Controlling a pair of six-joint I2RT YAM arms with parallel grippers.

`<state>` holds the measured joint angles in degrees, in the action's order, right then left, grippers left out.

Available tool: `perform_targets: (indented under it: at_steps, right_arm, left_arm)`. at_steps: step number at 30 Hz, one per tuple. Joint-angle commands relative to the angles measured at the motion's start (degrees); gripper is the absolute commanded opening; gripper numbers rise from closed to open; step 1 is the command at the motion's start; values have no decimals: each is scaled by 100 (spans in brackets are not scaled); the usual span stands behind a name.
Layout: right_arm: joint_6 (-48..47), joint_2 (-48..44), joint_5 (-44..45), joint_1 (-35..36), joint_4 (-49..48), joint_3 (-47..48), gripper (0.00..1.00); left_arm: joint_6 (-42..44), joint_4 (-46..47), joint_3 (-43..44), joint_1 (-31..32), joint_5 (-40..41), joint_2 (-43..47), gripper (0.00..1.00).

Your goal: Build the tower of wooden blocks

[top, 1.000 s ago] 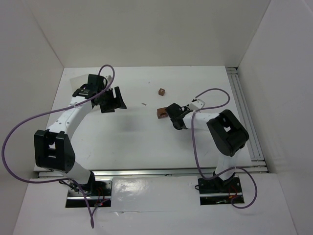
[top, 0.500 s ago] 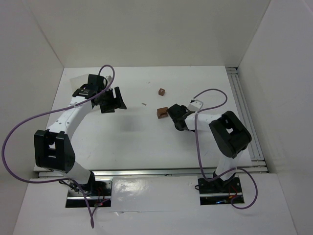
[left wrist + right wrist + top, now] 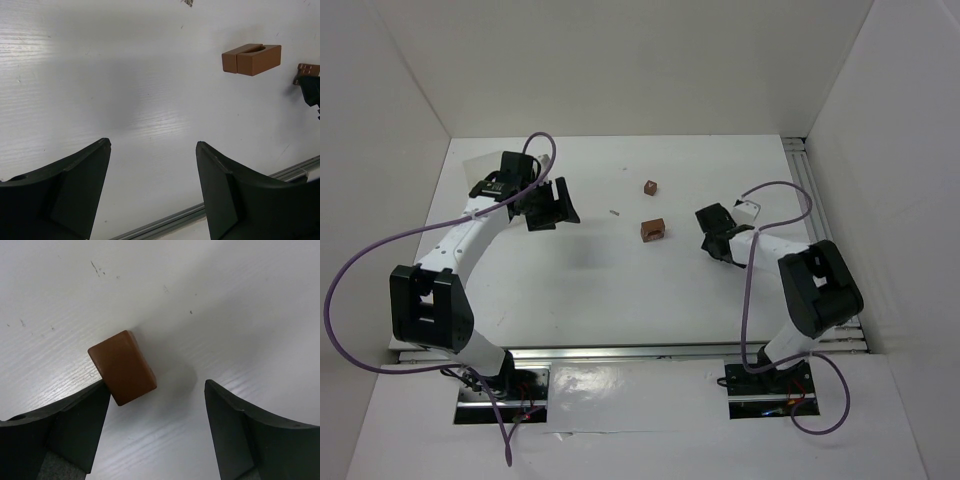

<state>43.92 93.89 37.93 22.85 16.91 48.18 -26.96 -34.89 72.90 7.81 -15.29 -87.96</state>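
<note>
A small reddish-brown wood block [image 3: 650, 187] sits mid-table, apart from the rest. Nearer lies a low brick shape [image 3: 652, 230], the tower; the left wrist view shows a curved notch in the top of this brick shape [image 3: 251, 59], and I cannot tell how many blocks it holds. My right gripper [image 3: 708, 230] hangs open to its right, clear of it. In the right wrist view a brown block [image 3: 122, 367] lies by the left fingertip of the right gripper [image 3: 156, 385], and the gap is empty. My left gripper [image 3: 552, 212] stays open far left, and nothing sits in the left gripper [image 3: 152, 142].
A tiny pale sliver [image 3: 614, 212] lies left of the blocks. A metal rail [image 3: 820, 230] runs along the table's right side, and another rail [image 3: 280, 172] shows in the left wrist view. White walls close three sides. Purple cables loop over both arms.
My right gripper went from shut beside the brick shape to open, then drew back to the right, away from it. The left arm has not moved.
</note>
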Motion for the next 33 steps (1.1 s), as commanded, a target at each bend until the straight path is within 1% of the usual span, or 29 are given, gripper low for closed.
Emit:
perform_targets:
  at_steps: [1, 2, 3, 4, 8, 11, 14, 16, 17, 18, 20, 21, 22, 24, 25, 28, 33]
  right_arm:
    - [-472, -528, -110, -272, 129, -72, 82]
    - [-655, -695, -276, -464, 233, -133, 85]
    - [-657, -766, -330, -466, 286, -134, 85]
    - [-744, -827, -383, -640, 287, -134, 87]
    - [-903, -995, -568, -993, 436, -134, 87]
    - [-973, -1047, -734, -1046, 489, -11, 87]
    - [-1035, -1276, -1120, -1046, 340, -11, 87]
    - [-764, -1329, -1446, -1099, 392, 120, 89]
    - [-379, -1329, -1516, -1099, 453, 191, 93]
    - [-123, -1277, -1456, -1046, 576, 270, 95]
    - [308, -1276, -1403, -984, 726, 323, 95]
    - [623, -1276, -1507, -984, 726, 323, 95]
    - [748, -1276, -1595, -1037, 726, 323, 95]
    - [1055, -1276, -1771, -1124, 490, 78, 95]
    - [1135, -1276, -2024, -1125, 393, 8, 95]
    - [1277, -1146, -2351, -1274, 181, -107, 95]
    - [1277, -829, -2457, -1380, -82, -107, 95]
  left_arm:
    - [68, 44, 242, 27, -88, 104, 81]
    - [68, 44, 242, 27, -88, 104, 81]
    - [68, 44, 242, 27, -88, 104, 81]
    - [68, 44, 190, 27, -88, 104, 81]
    - [68, 97, 189, 27, -88, 104, 81]
    - [68, 97, 189, 80, -88, 104, 81]
    - [68, 97, 189, 80, -88, 104, 81]
    - [68, 97, 189, 80, -88, 104, 81]
    - [16, 97, 189, 80, -88, 104, 81]
    - [15, 97, 189, 80, -88, 104, 81]
    - [15, 97, 189, 132, -88, 104, 81]
    - [15, 97, 189, 133, -88, 104, 81]
    - [15, 97, 189, 133, -88, 104, 81]
    - [15, 97, 189, 133, -88, 104, 81]
    - [15, 97, 189, 133, -88, 104, 81]
    - [68, 97, 189, 133, -88, 104, 81]
    - [68, 97, 241, 133, -36, 104, 81]
